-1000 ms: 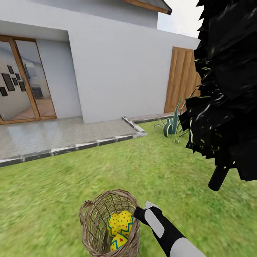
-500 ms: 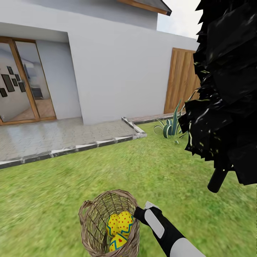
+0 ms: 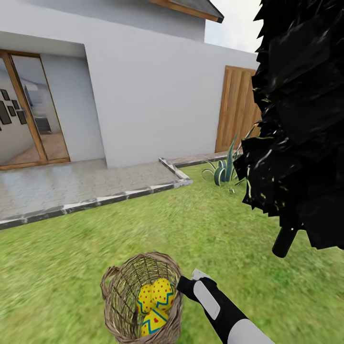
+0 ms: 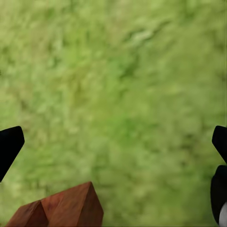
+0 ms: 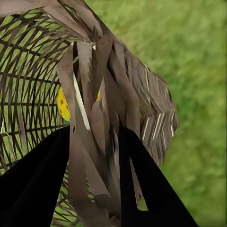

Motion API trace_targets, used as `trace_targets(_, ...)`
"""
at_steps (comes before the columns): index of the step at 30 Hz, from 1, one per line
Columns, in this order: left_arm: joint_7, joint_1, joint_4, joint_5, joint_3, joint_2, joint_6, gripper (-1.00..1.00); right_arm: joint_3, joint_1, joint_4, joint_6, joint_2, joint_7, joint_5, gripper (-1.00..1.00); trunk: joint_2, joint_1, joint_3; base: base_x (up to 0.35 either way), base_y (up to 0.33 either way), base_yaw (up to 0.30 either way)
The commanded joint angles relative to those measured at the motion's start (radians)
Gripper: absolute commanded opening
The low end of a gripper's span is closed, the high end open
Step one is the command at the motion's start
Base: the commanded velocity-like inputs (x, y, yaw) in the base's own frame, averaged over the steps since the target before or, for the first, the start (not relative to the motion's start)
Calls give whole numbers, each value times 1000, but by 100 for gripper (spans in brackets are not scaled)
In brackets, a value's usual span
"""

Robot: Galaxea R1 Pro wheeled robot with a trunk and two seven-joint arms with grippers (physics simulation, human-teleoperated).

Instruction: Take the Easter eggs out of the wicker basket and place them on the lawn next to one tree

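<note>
On lawn [image 3: 200, 229], upright wicker basket [image 3: 119, 296], mouth skyward; right fingers [image 5: 142, 189] clamped on rim.

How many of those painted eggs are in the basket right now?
3, all inside the basket: two eggs side by side, one and another, and a third egg nearer the robot. The weave could hide others.

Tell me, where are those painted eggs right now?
The Easter eggs lie inside the wicker basket on the lawn, low in the head view, just left of the right pincer clamping the basket's rim.
</note>
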Motion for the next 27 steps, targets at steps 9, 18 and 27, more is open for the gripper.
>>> trace_targets(9,4,-1,0,10,-8,2,-4,100,3,0,-2,1,0,-6,-8,-100,63,-35,27,0,0,-65)
trace_targets(18,5,-1,-1,10,-6,2,-4,100,3,1,-2,1,0,-2,-8,-100,126,-69,56,0,0,-246)
trace_targets(27,6,-1,-1,10,-8,2,-4,100,5,1,-1,1,0,0,-8,-100,189,-104,84,0,0,-128)
